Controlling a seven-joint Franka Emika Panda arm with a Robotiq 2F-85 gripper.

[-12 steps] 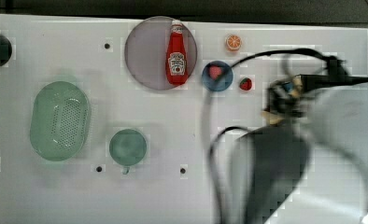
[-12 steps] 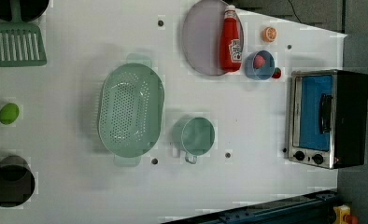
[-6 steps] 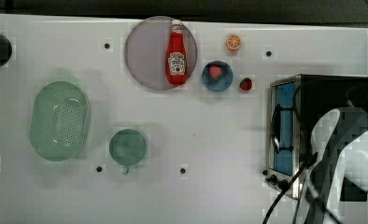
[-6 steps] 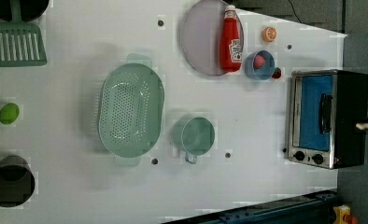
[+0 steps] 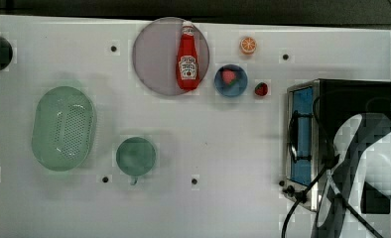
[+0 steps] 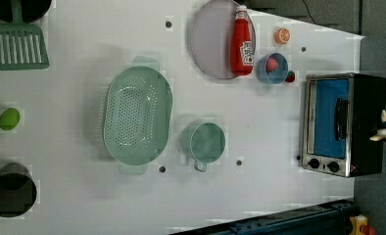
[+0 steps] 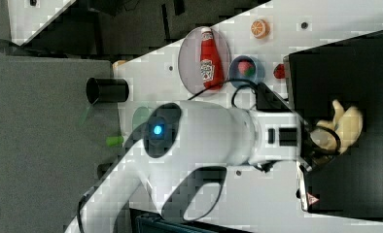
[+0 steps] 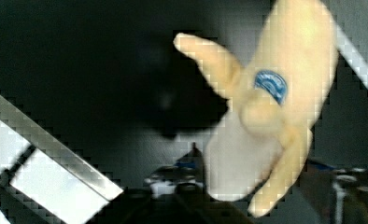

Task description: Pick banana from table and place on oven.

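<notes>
Toy banana (image 7: 344, 127) is at the gripper over the oven (image 7: 355, 63) top. Judged light, fairly stiff, smooth; grip mid-body, not the splayed flaps. Gripper (image 7: 321, 138) beside it, fingers apart; hold or release cannot be told.

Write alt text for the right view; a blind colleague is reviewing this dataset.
A pale yellow peeled toy banana is at the gripper over the black top of a boxy toaster oven, with the white robot arm beside it; whether it is held or being released cannot be told. Beyond, a red ketchup bottle lies on a round grey plate.
</notes>
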